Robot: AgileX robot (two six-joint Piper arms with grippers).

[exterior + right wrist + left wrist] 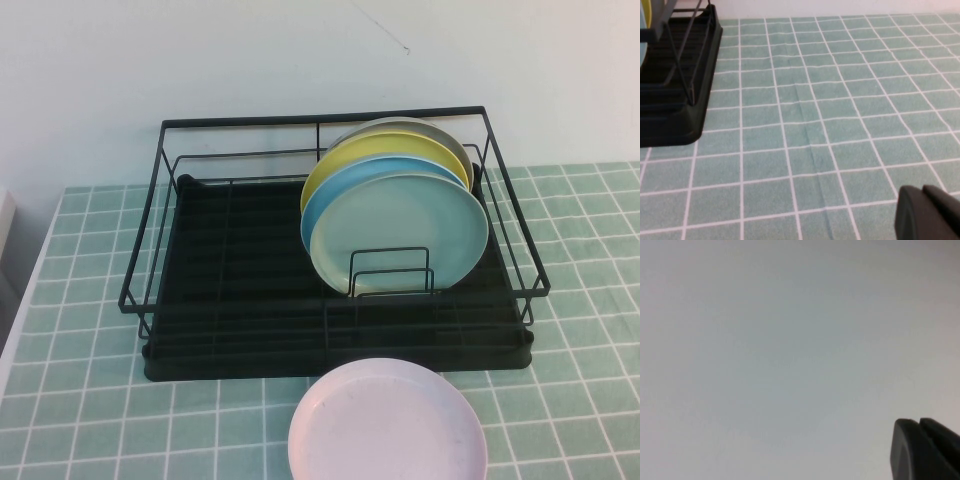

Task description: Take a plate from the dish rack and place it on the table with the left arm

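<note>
The left gripper (925, 450) is seen only in its own wrist view, as a dark corner against a blank pale wall; its fingers are closed on nothing, and it is raised clear of the tiled pale green counter (80, 400).

The large rectangular black wire dish rack (240, 280) with a ribbed tray base is shown at the centre of the counter. The round pale mint-green glossy plate (400, 235) is stood on edge in the rack's right half, nearest of a stack, held by upright wire dividers; a sky-blue plate (320, 210), a yellow plate (350, 165) and a grey plate (400, 125) are ranked behind it. Its face is turned toward the near side, tilted slightly back.

A pale pink plate (390, 425) is laid flat on the counter, just near of the rack.

The right gripper (927, 212) is parked low over bare tiles right of the rack; its fingers are closed on nothing.

A reach down and rightward by the left arm is judged necessary, the rim being taken from above.
</note>
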